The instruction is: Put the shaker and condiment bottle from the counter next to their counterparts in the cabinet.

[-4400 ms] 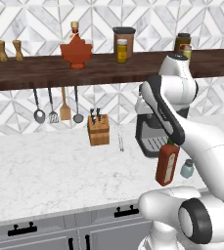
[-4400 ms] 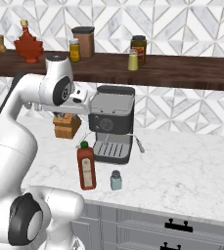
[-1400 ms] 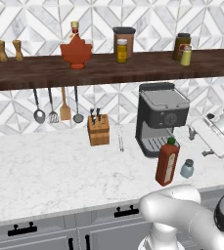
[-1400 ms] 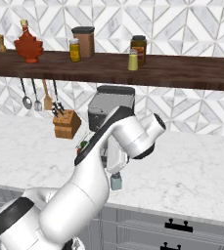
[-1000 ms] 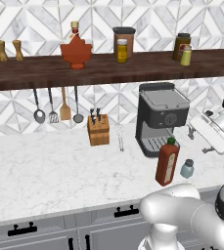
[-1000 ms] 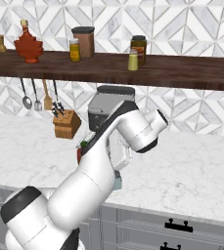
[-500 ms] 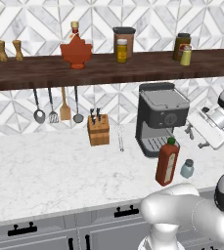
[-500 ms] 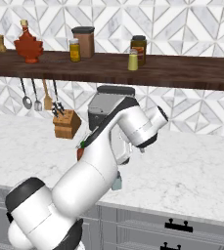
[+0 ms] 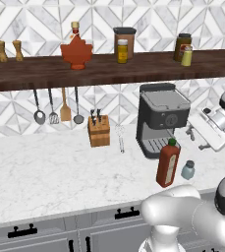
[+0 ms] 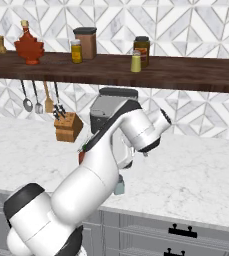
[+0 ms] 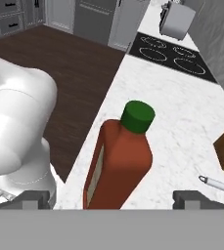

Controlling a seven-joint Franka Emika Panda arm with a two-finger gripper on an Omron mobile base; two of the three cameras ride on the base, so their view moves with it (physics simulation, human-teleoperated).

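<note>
The dark-red condiment bottle (image 9: 167, 164) with its green cap stands upright on the marble counter (image 9: 45, 177) in front of the coffee machine. The tiny blue-grey shaker (image 9: 187, 170) stands just right of it. My gripper (image 9: 195, 138) hangs open to the right of the machine, above and behind both, touching neither. In the hand view the condiment bottle (image 11: 121, 161) sits ahead between the spread fingertips (image 11: 35, 197) of the gripper (image 11: 113, 197). On the dark shelf (image 9: 45, 74) stand the maple-leaf bottle (image 9: 76, 49) and the yellow-green shaker (image 9: 186, 55). My arm hides most of the condiment bottle (image 10: 81, 156); the blue-grey shaker (image 10: 119, 187) peeks out.
A black coffee machine (image 9: 160, 120), a knife block (image 9: 99, 132) and a whisk (image 9: 120, 138) stand at the back of the counter. Utensils (image 9: 55, 106) hang under the shelf. Jars (image 9: 125, 42) and two wooden mills (image 9: 10, 49) share the shelf. A cooktop (image 11: 174, 53) lies farther along.
The arm has swung from the middle of the counter out to the right. Over the last second the hand stayed almost still. Bottle and shaker have stayed put.
</note>
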